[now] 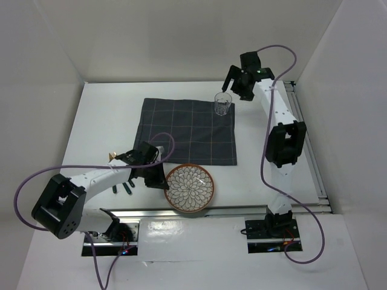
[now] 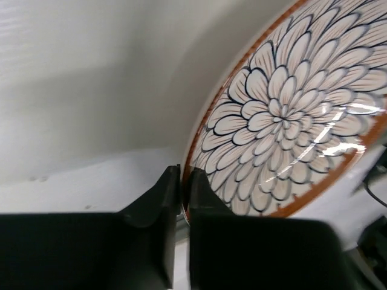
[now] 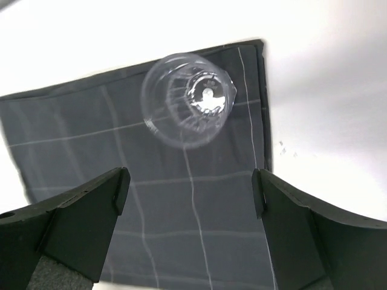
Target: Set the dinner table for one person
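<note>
The clamped jaws of our left pincer (image 2: 181, 178) are at the plate's rim; beyond our right pincer (image 3: 190, 187), spread wide, the glass (image 3: 187, 99) stands on the cloth (image 3: 91, 133). Beneath both lies the dinner table (image 1: 103, 121).

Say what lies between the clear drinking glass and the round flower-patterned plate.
In the top external view, only the dark grey checked cloth, otherwise bare, lies between the clear drinking glass and the round flower-patterned plate.
</note>
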